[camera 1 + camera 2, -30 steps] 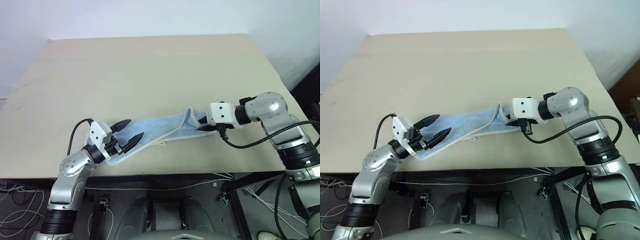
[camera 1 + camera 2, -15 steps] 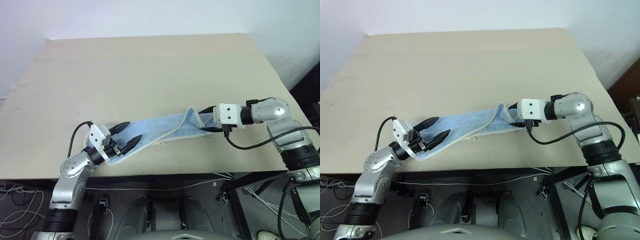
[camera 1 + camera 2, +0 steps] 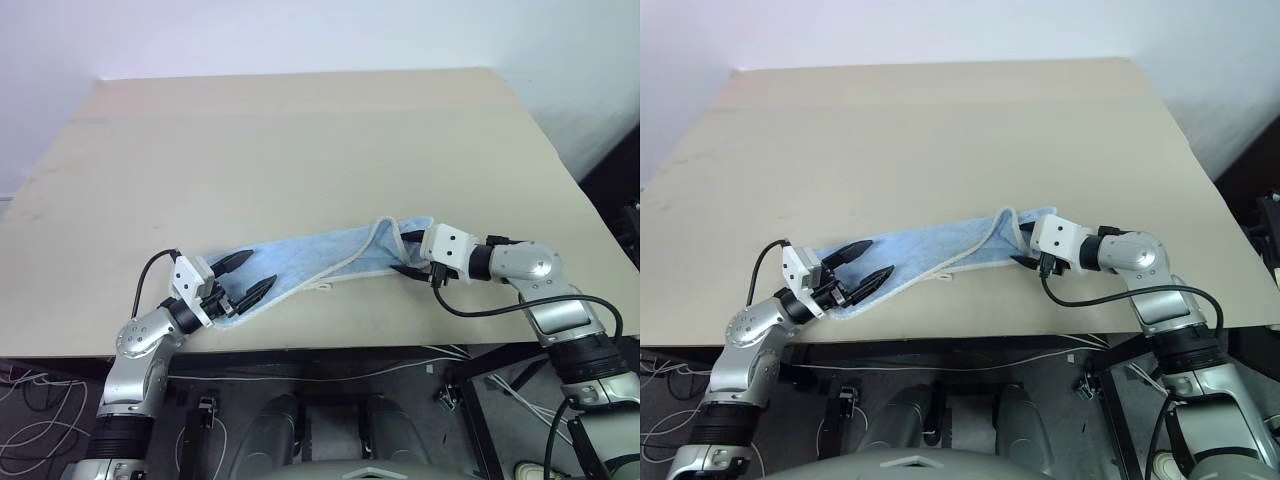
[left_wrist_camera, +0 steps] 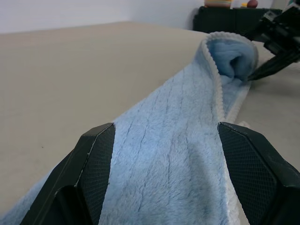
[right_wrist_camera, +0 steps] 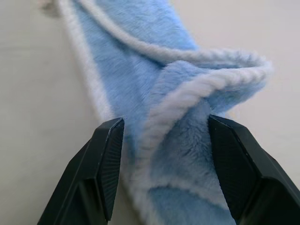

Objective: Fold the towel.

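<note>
Near front edge of the bench (image 3: 300, 150), left gripper (image 3: 245, 280) spread astride one end of the towel (image 3: 320, 255), a long rumpled strip, right gripper (image 3: 408, 255) spread around its bunched far end.

Hidden and cut-off parts around the towel (image 3: 320, 257)

In the head views the left gripper (image 3: 249, 277) covers the towel's near-left end, and the right gripper (image 3: 1024, 246) hides the bunched right end, so whether either set of fingers touches the cloth cannot be told. A small white bit (image 3: 323, 287) at the towel's near edge is too small to read. Both wrist views cut off the 2 fingers (image 4: 91, 171) at the bottom edge.
</note>
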{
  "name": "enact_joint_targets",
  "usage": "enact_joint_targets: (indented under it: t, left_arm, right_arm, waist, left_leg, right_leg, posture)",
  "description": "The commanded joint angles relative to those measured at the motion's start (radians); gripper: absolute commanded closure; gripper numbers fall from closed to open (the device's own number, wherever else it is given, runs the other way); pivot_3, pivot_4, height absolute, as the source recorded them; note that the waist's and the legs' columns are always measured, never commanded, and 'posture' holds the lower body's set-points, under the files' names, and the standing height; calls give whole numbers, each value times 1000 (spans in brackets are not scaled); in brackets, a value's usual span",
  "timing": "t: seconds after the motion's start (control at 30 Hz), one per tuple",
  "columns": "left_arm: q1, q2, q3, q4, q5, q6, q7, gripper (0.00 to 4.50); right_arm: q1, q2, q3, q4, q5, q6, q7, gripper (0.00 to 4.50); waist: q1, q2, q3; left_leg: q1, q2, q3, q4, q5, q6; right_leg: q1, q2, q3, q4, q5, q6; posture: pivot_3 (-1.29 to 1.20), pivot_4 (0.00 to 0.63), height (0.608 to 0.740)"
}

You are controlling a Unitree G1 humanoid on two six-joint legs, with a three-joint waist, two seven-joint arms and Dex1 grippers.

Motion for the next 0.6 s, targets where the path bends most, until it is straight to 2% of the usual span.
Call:
enact_joint_targets:
  t: [0.03,0.13,0.23,0.37,0.6]
  left_arm:
    - [-19,14,10,-5,3,-20,-14,848]
    - [-23,19,11,-9,1,-15,-15,848]
    - [-24,20,11,-13,2,-13,-12,848]
    - [-27,19,11,-26,4,-7,1,848]
    - [-14,16,9,-64,7,6,33,848]
  right_arm:
    - [-60,18,-43,-16,-9,-42,-70,2414]
    - [-121,25,-39,13,-47,-97,-127,3424]
    - [-213,7,-2,74,-137,-248,-179,4463]
    - [-339,18,53,178,-236,-409,-226,4463]
    - [-393,48,186,348,-407,-631,-298,4463]
  waist:
    - [0,0,0]
    - [-4,0,0]
    - [-4,0,0]
    - [-4,0,0]
    - [-3,0,0]
  left_leg:
    - [0,0,0,0,0,0]
    - [0,0,0,1,0,0]
    - [0,0,0,1,0,0]
    - [0,0,0,1,0,0]
    - [0,0,0,2,0,0]
  right_leg:
    - [0,0,0,0,0,0]
    - [0,0,0,0,0,0]
    - [0,1,0,1,0,0]
    - [0,1,0,1,0,0]
    - [0,2,0,2,0,0]
  posture:
    - [0,150,740]
    - [0,150,740]
    - [0,150,740]
    - [0,150,740]
    - [0,150,740]
